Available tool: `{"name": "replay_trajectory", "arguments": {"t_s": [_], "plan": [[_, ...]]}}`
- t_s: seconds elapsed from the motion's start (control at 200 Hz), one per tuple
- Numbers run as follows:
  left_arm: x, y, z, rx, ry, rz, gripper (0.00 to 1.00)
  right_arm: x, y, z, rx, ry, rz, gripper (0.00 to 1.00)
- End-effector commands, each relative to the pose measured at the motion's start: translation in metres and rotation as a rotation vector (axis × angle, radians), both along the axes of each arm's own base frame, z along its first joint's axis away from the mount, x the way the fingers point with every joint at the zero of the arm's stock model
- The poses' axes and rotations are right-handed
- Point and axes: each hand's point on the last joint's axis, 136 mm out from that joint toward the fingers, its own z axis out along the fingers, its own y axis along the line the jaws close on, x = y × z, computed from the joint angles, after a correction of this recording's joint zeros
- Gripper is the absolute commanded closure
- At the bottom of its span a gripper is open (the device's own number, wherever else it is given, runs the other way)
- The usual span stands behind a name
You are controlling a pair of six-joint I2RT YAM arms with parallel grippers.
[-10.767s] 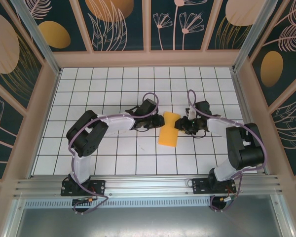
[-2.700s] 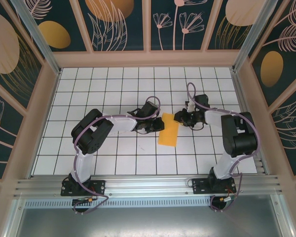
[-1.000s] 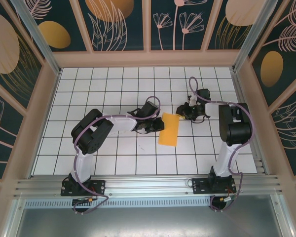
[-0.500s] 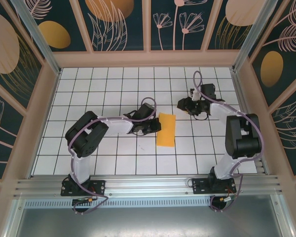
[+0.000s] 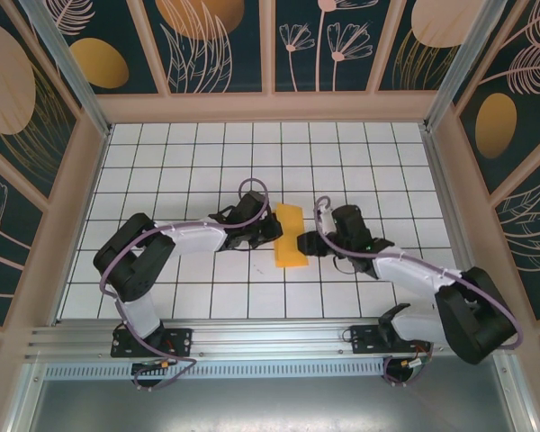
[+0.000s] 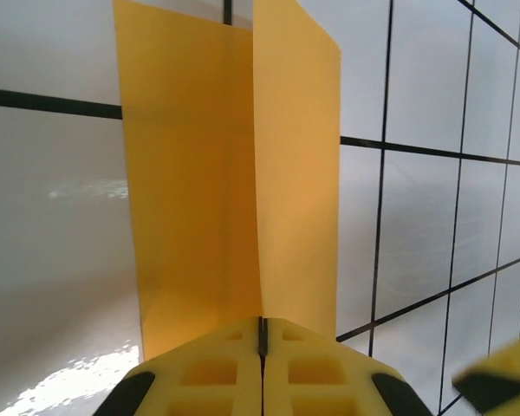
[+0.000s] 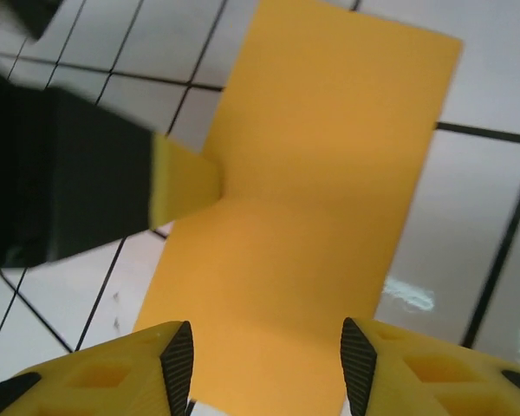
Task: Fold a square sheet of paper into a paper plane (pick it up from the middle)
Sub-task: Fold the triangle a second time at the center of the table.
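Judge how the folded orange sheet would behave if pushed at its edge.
Probably floppy: the sheet of paper splays into two thin flaps beyond the shut left end effector. Likely very light, so a push may buckle it or slide it over the glossy table.

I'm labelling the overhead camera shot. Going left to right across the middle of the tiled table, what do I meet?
left claw → folded orange sheet of paper → right claw
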Motion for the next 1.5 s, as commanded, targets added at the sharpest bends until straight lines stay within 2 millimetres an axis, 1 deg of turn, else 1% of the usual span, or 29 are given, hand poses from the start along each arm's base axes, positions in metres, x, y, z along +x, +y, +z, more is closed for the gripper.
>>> {"name": "replay_trajectory", "arguments": {"t_s": [0.0,0.065,0.19,0.35,0.475,0.625,0.676,0.831,1.036,1.171,1.176,1.186,1.201,1.401,1.436,1.496], "plan": [[0.003,0.006,0.007,-0.022,-0.003,0.032,0.92,0.003,0.015,0.032,-0.032,-0.347,0.027,0.44],[0.004,0.005,0.007,-0.025,-0.003,0.028,0.91,-0.008,0.024,0.029,-0.087,-0.431,0.091,0.43],[0.005,0.001,0.009,-0.031,-0.001,0.018,0.91,-0.026,0.039,0.014,-0.170,-0.504,0.207,0.42],[0.007,-0.001,0.009,-0.032,0.003,0.011,0.91,-0.040,0.051,-0.002,-0.256,-0.561,0.301,0.39],[0.008,-0.003,0.011,-0.041,0.004,0.010,0.90,-0.039,0.057,-0.010,-0.303,-0.575,0.330,0.38],[0.007,-0.008,0.012,-0.056,0.017,-0.004,0.91,-0.031,0.058,-0.019,-0.372,-0.603,0.316,0.37],[0.007,-0.009,0.013,-0.059,0.017,-0.005,0.91,-0.025,0.056,-0.019,-0.401,-0.621,0.283,0.37],[0.006,-0.008,0.007,-0.046,0.027,-0.012,0.90,-0.018,0.057,-0.019,-0.419,-0.650,0.265,0.38],[0.004,-0.007,0.003,-0.037,0.036,-0.018,0.90,-0.015,0.061,-0.020,-0.423,-0.655,0.264,0.48],[0.003,-0.006,0.002,-0.027,0.038,-0.018,0.89,-0.015,0.060,-0.021,-0.429,-0.656,0.262,0.58],[0.003,-0.006,0.002,-0.027,0.037,-0.017,0.89,-0.015,0.060,-0.021,-0.429,-0.655,0.263,0.58],[0.008,-0.010,0.010,-0.040,0.021,-0.018,0.89,-0.015,0.061,-0.021,-0.429,-0.656,0.263,0.59],[0.010,-0.011,0.012,-0.044,0.016,-0.018,0.89,-0.015,0.060,-0.021,-0.429,-0.655,0.263,0.60],[0.011,-0.010,0.013,-0.029,0.010,-0.014,0.87,-0.015,0.061,-0.021,-0.427,-0.652,0.265,0.73],[0.011,-0.009,0.014,-0.028,0.008,-0.013,0.86,-0.015,0.061,-0.021,-0.428,-0.652,0.265,0.78],[0.012,-0.009,0.015,-0.022,0.004,-0.010,0.85,-0.016,0.062,-0.021,-0.422,-0.645,0.265,0.84]]}}
